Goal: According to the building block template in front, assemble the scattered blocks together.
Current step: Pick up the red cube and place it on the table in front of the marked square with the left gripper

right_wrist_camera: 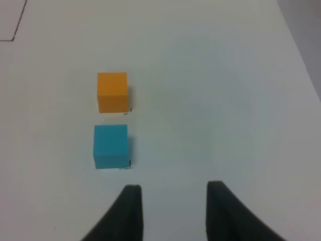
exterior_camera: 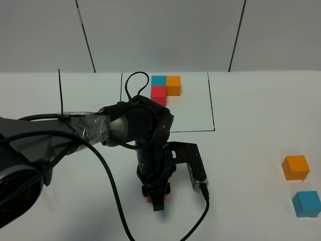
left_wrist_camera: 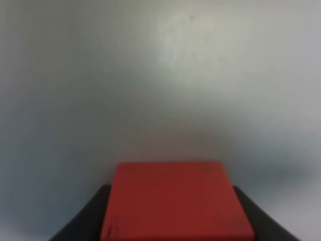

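Note:
The building block template (exterior_camera: 166, 86) is a blue, orange and red L at the back of the table, inside a black-lined rectangle. Of the scattered blocks, the red one (left_wrist_camera: 175, 201) fills the space between my left gripper's (left_wrist_camera: 170, 190) fingers, which are shut on it. In the high view only red slivers show under that gripper (exterior_camera: 154, 199), low over the table's front middle. The orange block (exterior_camera: 295, 166) and blue block (exterior_camera: 306, 203) sit one behind the other at the far right. My right gripper (right_wrist_camera: 174, 188) stands open and empty, a short way from the blue block (right_wrist_camera: 111, 145) and the orange block (right_wrist_camera: 112, 91).
Black lines (exterior_camera: 211, 103) mark off a rectangle at the back of the white table (exterior_camera: 251, 140). The left arm and its cable (exterior_camera: 113, 186) cover the front left. A wall rises behind the table.

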You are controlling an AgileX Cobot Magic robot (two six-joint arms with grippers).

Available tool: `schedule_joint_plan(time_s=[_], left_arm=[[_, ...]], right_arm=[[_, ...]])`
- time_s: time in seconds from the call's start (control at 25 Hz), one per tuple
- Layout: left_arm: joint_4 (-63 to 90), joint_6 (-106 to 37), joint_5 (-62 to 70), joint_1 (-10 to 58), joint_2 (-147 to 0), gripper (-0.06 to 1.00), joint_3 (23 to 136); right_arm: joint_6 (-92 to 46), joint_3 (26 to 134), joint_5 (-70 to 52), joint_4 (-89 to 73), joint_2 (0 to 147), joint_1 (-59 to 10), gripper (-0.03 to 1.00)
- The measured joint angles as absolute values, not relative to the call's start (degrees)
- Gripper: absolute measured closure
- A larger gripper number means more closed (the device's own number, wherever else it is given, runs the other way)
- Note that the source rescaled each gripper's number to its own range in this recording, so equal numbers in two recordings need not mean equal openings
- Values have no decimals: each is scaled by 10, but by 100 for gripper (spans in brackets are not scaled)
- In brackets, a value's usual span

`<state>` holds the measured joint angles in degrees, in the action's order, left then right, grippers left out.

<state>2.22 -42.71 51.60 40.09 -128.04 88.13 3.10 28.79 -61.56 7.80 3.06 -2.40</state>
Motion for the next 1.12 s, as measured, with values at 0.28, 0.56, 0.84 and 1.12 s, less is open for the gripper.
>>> schedule_joint_plan(time_s=[0.28, 0.56, 0.84, 1.12], left_arm=[[23, -427, 517, 401, -1280, 94, 882], [23, -425, 517, 401, -1280, 92, 882], [39, -417, 515, 401, -1280, 36, 882], [40, -399, 512, 403, -1280, 1, 882]], right_arm=[[31, 288, -616, 78, 31, -24, 97], [31, 288, -616, 78, 31, -24, 97], [31, 288, -616, 78, 31, -24, 97], [31, 288, -616, 78, 31, -24, 97]])
